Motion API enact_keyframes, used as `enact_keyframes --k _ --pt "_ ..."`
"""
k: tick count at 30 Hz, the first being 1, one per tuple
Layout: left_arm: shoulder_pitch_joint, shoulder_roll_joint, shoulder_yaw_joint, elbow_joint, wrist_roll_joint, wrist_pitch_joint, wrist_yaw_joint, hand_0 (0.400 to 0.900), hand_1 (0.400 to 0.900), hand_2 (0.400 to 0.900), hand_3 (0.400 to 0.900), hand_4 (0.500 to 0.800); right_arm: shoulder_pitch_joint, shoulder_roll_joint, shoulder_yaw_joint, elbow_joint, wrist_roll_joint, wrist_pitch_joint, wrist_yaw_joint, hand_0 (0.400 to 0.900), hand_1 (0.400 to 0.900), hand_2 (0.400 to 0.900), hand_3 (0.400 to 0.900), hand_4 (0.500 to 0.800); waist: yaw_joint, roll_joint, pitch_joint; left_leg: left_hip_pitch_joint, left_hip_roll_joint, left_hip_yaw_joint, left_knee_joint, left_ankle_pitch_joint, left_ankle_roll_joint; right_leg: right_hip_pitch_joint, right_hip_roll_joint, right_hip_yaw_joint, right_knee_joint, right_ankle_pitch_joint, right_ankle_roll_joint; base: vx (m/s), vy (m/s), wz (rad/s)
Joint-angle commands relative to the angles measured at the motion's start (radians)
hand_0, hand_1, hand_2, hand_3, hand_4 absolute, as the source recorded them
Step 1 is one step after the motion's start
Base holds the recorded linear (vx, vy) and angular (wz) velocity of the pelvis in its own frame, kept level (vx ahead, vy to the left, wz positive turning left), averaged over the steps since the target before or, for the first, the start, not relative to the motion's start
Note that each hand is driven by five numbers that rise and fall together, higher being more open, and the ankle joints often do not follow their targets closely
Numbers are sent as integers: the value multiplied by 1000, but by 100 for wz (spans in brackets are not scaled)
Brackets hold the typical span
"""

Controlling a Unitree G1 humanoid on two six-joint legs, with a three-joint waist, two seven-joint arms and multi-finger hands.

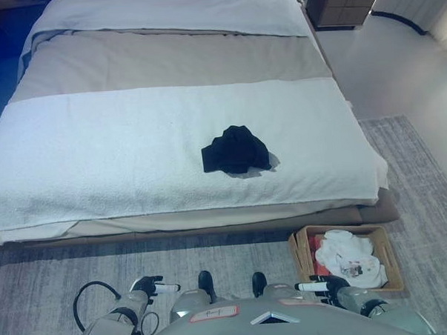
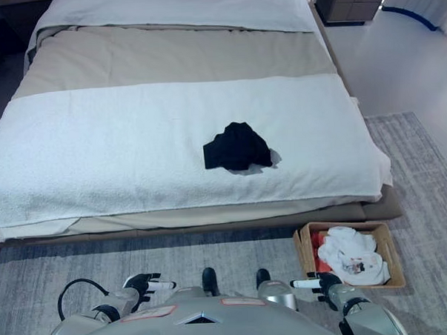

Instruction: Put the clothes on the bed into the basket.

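At the bottom edge we see the left hand (image 1: 149, 286) and right hand (image 1: 323, 285), fingers released and straight, holding nothing. Lower right, the basket (image 1: 383, 243) stands on the rug (image 1: 102, 269), already containing white clothes (image 1: 350, 260). At centre frame, a black garment (image 1: 235, 150) lies crumpled on the bed (image 1: 96, 143). We judge the reach not yet begun; next, lean forward and grasp it. A nightstand (image 1: 342, 5) occupies the upper right.

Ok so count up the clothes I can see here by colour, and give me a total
Black: 1, the black garment crumpled on the bed.
White: 1 bundle, the white clothes in the basket; the number of pieces in it cannot be told.
Red: 1, a red piece showing beside the white.
Total: 3 visible.
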Motion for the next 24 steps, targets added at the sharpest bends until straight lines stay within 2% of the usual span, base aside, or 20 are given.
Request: enact_keyframes --k 1,24 --pt "-52 20 12 54 14 -2 2 900 900 900 900 800 -30 -31 24 46 -10 3 -4 900 900 900 900 800 10 7 30 70 54 63 6 -108 -64 12 -20 -49 4 -60 40 0 0 0" --pt "-52 20 12 51 13 -1 4 900 900 900 900 800 -29 -29 27 42 -6 1 -4 900 900 900 900 800 7 9 31 74 57 66 6 -110 -65 14 -20 -49 4 -61 39 0 0 0"
